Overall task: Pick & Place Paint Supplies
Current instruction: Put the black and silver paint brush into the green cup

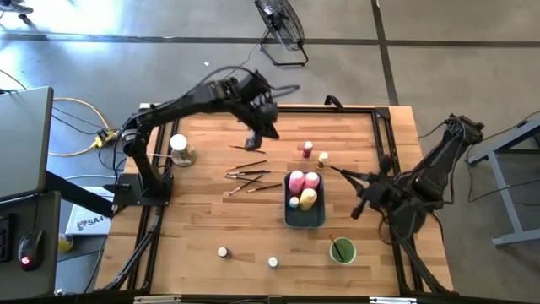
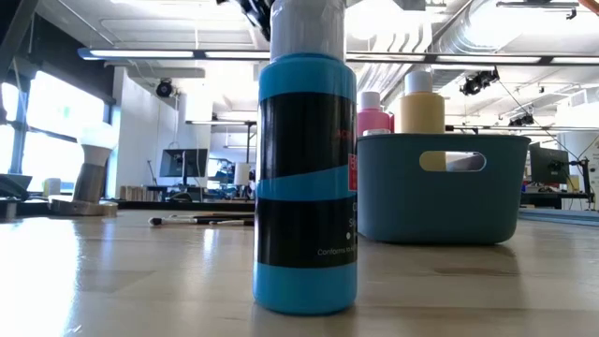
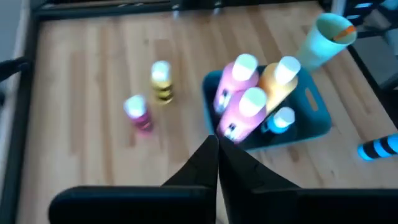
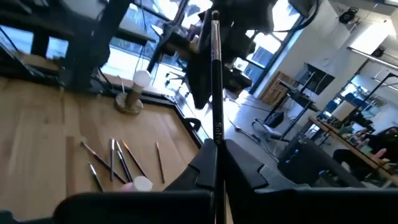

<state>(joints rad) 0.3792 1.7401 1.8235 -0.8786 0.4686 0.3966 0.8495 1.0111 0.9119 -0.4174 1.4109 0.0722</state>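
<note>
Table: pale wood planks, dark frame.
Tray: blue-grey, right of centre.
Cup: green, round, near the tray's front corner.
Fan: on the floor beyond the table.
Mouse: far left, on a desk.

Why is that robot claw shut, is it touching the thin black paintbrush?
Touching. The right wrist view shows the right gripper shut on the paintbrush, which sticks out between its fingers.

Table: pale wood planks, smooth, satin finish. Tray: blue-grey plastic, matt. Blue bottle: glossy plastic, black label. Cup: green, matt. Paintbrushes: thin, mostly black handles, apparently wood.
</note>
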